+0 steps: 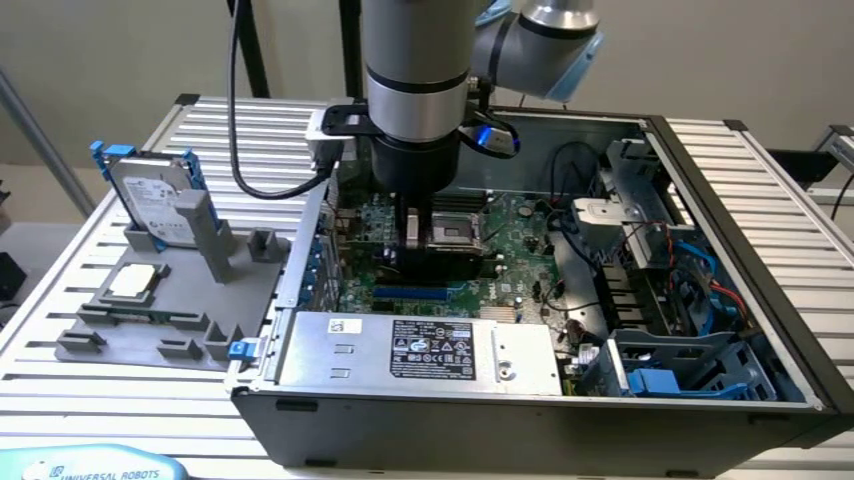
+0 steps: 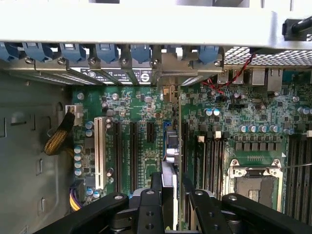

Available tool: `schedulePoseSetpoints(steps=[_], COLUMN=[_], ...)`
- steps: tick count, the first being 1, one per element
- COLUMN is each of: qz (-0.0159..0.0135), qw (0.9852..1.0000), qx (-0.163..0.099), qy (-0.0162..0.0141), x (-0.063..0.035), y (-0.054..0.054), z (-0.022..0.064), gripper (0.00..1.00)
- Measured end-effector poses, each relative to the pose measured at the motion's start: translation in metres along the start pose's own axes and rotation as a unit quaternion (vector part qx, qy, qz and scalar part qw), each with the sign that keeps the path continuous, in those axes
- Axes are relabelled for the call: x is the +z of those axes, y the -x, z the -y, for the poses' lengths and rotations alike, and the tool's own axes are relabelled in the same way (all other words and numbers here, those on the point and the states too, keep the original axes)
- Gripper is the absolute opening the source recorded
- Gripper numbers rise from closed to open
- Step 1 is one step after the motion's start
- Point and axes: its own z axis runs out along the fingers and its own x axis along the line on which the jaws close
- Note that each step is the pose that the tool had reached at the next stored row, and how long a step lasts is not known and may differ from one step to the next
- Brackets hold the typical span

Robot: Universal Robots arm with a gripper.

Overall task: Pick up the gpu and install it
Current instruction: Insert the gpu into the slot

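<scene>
While the hand grips the gpu edge-on, it stands over the motherboard slots, case wall close ahead.

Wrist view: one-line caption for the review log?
Gripper shut on the gpu, held edge-on above the motherboard slots inside the computer case.

Arm vertical, fingers clamped, pointing straight down

wall: plain beige | table: ribbed aluminium slats | light: even, soft | floor: not discernible
</scene>
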Motion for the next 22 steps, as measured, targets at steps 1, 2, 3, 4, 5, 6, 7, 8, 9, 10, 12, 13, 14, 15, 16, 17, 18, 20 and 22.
schedulePoseSetpoints(steps=[1, 2, 3, 4, 5, 6, 7, 8, 9, 10, 12, 13, 14, 15, 16, 17, 18, 20, 22], qz=[0.0000, 0.0000, 0.0001, 0.0002, 0.0001, 0.0000, 0.0001, 0.0000, -0.0001, -0.0001, -0.0001, 0.0000, 0.0000, -0.0001, -0.0001, 0.0000, 0.0000, 0.0000, -0.0001], qw=[1.0000, 1.0000, 1.0000, 1.0000, 1.0000, 1.0000, 1.0000, 1.0000, 1.0000, 1.0000, 0.9999, 0.9999, 0.9999, 0.9999, 0.9999, 0.9999, 0.9999, 0.9999, 0.9999], qx=[0.000, 0.000, 0.000, 0.000, 0.000, 0.000, 0.000, 0.000, 0.000, 0.000, 0.001, 0.001, 0.001, 0.001, 0.001, 0.001, 0.001, 0.001, 0.001], qy=[0.0000, 0.0000, -0.0001, -0.0001, -0.0001, 0.0002, 0.0008, 0.0025, 0.0041, 0.0064, 0.0108, 0.0128, 0.0138, 0.0141, 0.0145, 0.0146, 0.0149, 0.0155, 0.0169], x=[0.0000, 0.0001, 0.0005, 0.0011, 0.0017, 0.0027, 0.0035, 0.0040, 0.0045, 0.0051, 0.0057, 0.0059, 0.0059, 0.0060, 0.0061, 0.0066, 0.0069, 0.0079, 0.0090], y=[0.0000, -0.0001, -0.0001, -0.0001, -0.0001, -0.0002, -0.0004, -0.0009, -0.0015, -0.0020, -0.0031, -0.0035, -0.0038, -0.0038, -0.0040, -0.0043, -0.0046, -0.0053, -0.0059], z=[0.0000, 0.0000, 0.0000, 0.0000, -0.0001, -0.0001, -0.0001, -0.0001, -0.0001, -0.0001, -0.0001, -0.0001, 0.0000, -0.0001, -0.0001, 0.0000, 0.0002, 0.0004, 0.0009], gripper=[0.27, 0.27, 0.27, 0.27, 0.27, 0.27, 0.27, 0.27, 0.27, 0.27, 0.27, 0.27, 0.27, 0.27, 0.27, 0.27, 0.27, 0.27, 0.27])
